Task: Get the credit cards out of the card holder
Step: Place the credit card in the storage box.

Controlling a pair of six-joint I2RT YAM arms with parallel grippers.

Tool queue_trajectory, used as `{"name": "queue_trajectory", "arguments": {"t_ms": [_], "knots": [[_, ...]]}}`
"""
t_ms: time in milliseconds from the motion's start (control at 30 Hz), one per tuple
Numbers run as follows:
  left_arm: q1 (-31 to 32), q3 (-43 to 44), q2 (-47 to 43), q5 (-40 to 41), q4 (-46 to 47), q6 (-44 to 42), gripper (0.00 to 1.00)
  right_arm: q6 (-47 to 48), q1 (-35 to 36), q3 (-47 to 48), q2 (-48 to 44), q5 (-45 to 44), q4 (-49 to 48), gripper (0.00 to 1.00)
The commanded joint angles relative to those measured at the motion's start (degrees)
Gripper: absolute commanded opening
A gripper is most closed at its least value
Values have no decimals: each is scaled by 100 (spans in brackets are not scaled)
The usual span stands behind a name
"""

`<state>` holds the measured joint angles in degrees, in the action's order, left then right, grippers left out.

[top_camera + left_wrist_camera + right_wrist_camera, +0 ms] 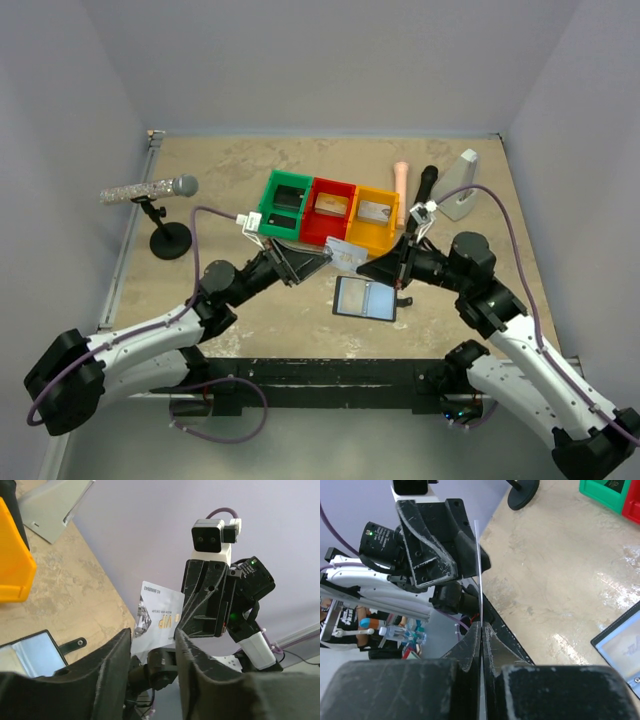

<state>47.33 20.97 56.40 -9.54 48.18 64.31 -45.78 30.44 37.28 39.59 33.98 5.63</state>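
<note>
Silvery card (pixel 347 251) mid-frame, clamped edge-on in our right gripper (pixel 481 626); our left gripper (pixel 153 639) stands parted just left of it, card holder (pixel 365 298) lying open lower down.

Bare bench (pixel 290 322) lower left of centre, free to pass. 3 joined bins (pixel 325 236) wall off the middle, microphone stand (pixel 170 241) at left, open card holder (pixel 365 298) lower centre.

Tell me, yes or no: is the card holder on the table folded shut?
No, the card holder lies open on the table, its pale inner face turned up.
</note>
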Motion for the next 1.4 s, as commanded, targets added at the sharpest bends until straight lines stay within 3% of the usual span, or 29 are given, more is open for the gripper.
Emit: {"name": "queue_trajectory", "arguments": {"t_ms": [0, 33, 67, 100, 233, 400, 500, 567, 733, 867, 1367], "knots": [[4, 179, -541, 495, -957, -401, 54, 262, -117, 367, -215, -242, 315, 0], [4, 197, -699, 680, -1212, -498, 64, 323, -239, 455, -241, -329, 647, 0], [-13, 214, -849, 856, -1537, -586, 84, 385, -370, 552, -242, -461, 998, 0], [-22, 249, -1033, 1127, -1871, -691, 85, 412, -520, 657, -216, -610, 1289, 0], [-40, 565, -1737, 2428, -3767, -999, 81, 525, -1250, 1052, 266, -1540, 2405, 0], [-57, 1066, -1747, 2642, -5052, -1316, 75, 1113, -1418, 1939, 1601, -1947, 2882, 0], [-57, 1146, -1720, 2510, -5284, -1430, 73, 1474, -1418, 2309, 2112, -2254, 2594, 0], [-57, 1102, -1816, 2527, -5407, -1465, 73, 1965, -1426, 2520, 2481, -1976, 2304, 0], [-57, 1023, -2229, 2720, -5995, -1553, 72, 2432, -1567, 3540, 3579, -2009, 3190, 0], [-57, 918, -2511, 2712, -6084, -1641, 72, 2372, -1637, 3488, 3985, -1992, 2743, 0], [-57, 891, -2380, 2703, -6339, -1747, 72, 2275, -1664, 4736, 6024, -2018, 3076, 0]]}}
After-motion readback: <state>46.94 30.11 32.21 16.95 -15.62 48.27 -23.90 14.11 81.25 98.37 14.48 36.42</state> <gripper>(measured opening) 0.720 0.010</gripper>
